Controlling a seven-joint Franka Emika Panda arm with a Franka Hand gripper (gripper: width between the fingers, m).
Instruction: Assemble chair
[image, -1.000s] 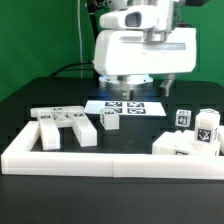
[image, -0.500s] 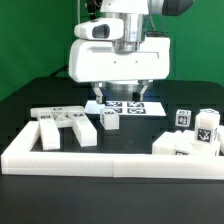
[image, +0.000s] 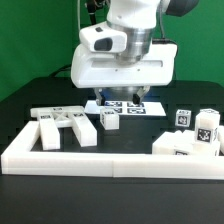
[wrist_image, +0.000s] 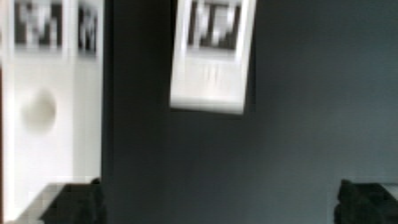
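Two loose groups of chair parts (image: 62, 124) sit on the black table (image: 20, 112), w/ one small tagged block (image: 110, 120) alone btwn them, near the middle. On the exterior view's left are two long tagged bars lying side by side against a flat crosspiece. On the exterior view's right is a jumbled pile of white blocks, w/ a tagged one on top. All lie behind the low white border wall (image: 100, 160), which runs along the front and turns back at both ends.

The arm (image: 125, 55) hangs over the back-middle of the table. Its gripper (image: 120, 97) points down above the bare table in front of the marker board (image: 125, 108) and is clear of every chair part. The claw is released: in the wrist view its two dark fingertips (wrist_image: 71, 200) stand wide apart, w/ only dark table btwn them. That view is blurred. It shows a white tagged block (wrist_image: 214, 60) and, beside it across a gap, a wider white piece (wrist_image: 45, 100) — can't tell which parts these are.
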